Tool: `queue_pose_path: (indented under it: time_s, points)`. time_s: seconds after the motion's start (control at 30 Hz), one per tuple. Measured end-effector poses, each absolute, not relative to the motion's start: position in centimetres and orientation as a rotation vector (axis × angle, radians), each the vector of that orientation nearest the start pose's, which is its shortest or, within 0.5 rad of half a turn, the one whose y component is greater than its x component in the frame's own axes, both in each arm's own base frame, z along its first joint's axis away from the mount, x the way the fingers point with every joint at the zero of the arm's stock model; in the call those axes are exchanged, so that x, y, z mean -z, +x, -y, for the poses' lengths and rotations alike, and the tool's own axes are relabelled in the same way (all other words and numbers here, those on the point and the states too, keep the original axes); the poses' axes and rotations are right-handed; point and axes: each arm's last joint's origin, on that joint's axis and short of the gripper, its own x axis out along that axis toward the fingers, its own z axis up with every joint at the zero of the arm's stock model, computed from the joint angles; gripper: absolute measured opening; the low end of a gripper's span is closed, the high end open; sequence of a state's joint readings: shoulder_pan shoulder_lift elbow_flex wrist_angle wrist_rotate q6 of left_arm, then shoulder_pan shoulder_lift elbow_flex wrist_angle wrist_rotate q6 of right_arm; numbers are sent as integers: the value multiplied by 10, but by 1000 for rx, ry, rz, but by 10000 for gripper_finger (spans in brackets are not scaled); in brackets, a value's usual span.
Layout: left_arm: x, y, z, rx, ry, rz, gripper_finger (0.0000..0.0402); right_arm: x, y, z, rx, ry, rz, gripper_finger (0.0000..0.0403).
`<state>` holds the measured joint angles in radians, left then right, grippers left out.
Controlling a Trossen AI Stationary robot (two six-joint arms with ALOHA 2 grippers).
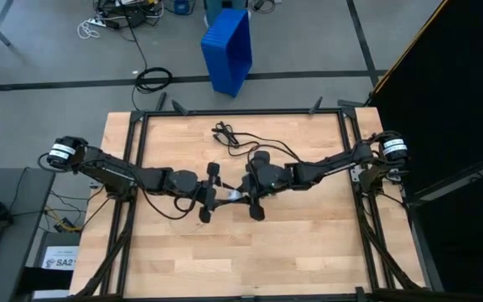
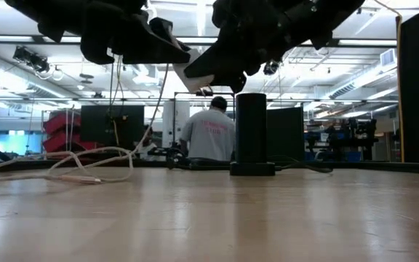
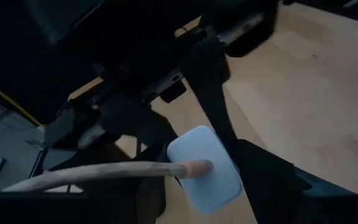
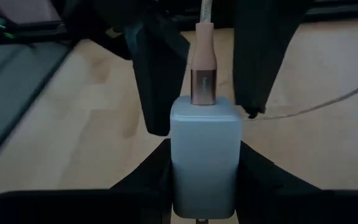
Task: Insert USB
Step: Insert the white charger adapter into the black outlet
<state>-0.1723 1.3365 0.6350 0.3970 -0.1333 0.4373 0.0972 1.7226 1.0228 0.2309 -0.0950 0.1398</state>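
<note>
From above: both arms reaching in to meet over the middle of the wooden worktop (image 1: 292, 243), left gripper (image 1: 210, 198) and right gripper (image 1: 251, 195) nearly touching, a small pale charger (image 1: 236, 197) caught between them, a black cable (image 1: 237, 138) lying loose toward the far edge, a blue bin (image 1: 228, 49) on the floor beyond. From worktop height: both grippers held aloft, well clear of the wood, the charger (image 2: 204, 73) tilted in the right gripper (image 2: 228, 69), the left gripper (image 2: 155, 40) just beside it, a pale cable (image 2: 86, 166) trailing down and looping across the wood, a black cylinder (image 2: 252, 135) standing upright on its base farther back, a person (image 2: 209, 131) seated in the room behind, back turned. From the left wrist: the charger (image 3: 204, 168) close ahead with the pinkish USB plug (image 3: 191, 167) seated against its face, cable (image 3: 92, 177) running back from it, the right gripper's dark finger (image 3: 213, 87) along the charger's side; cannot tell whether the left fingers are apart or pinching the cable. From the right wrist: right fingers (image 4: 145, 177) clamped on either side of the charger (image 4: 204, 155), USB plug (image 4: 202, 74) standing straight in its top port, left gripper's fingers (image 4: 157, 68) flanking the plug.
</note>
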Motion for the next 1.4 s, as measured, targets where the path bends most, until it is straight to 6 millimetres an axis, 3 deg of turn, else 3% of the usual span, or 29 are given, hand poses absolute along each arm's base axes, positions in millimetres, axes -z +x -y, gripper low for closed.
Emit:
queue_pose_path:
  time_s: [0.33,0.73,1.13,1.4]
  points:
    - [-219,277,50,190,501,-223,192,-215,373,-26,-338,337,-524,86]
    - [-204,287,56,219,635,-210,244,-214,372,-27,-409,384,-544,86]
    - [-201,292,58,224,688,-162,244,-214,371,-27,-402,404,-564,86]
    - [-202,292,59,251,697,-141,224,-213,371,-27,-398,408,-569,86]
